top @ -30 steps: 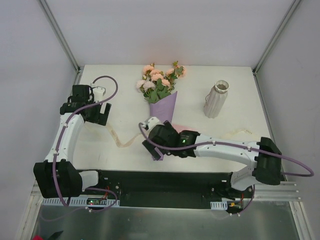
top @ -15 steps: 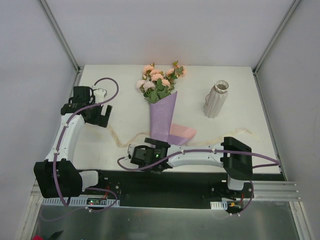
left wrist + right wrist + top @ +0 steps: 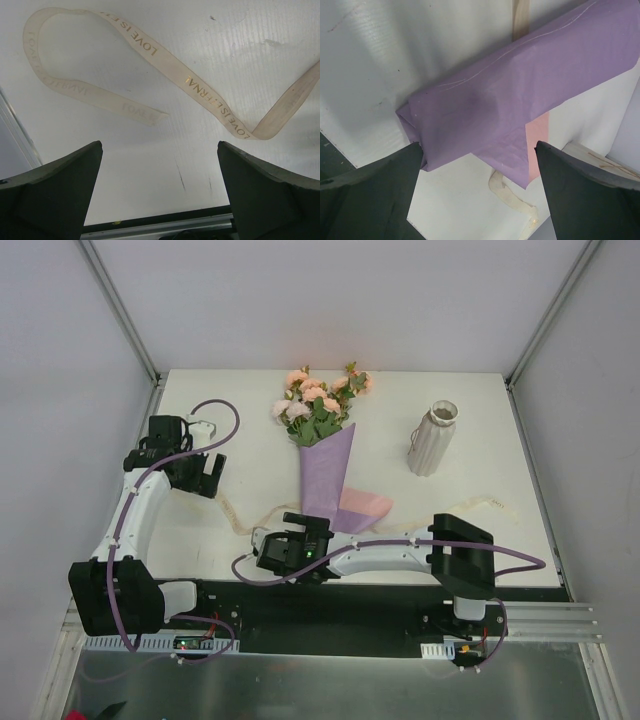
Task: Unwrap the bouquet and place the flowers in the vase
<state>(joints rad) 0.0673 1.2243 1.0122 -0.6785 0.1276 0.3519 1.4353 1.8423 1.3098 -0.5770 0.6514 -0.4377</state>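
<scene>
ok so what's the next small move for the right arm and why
Probably ease the right gripper down and close it on the folded bottom end of the purple paper wrap, which sits just ahead of its open jaws. The cream ribbon already lies loose on the table, so only the wrap still holds the roses.

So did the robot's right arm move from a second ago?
Yes. The right arm lowered and turned its open jaws at the bottom end of the bouquet's purple cone.
</scene>
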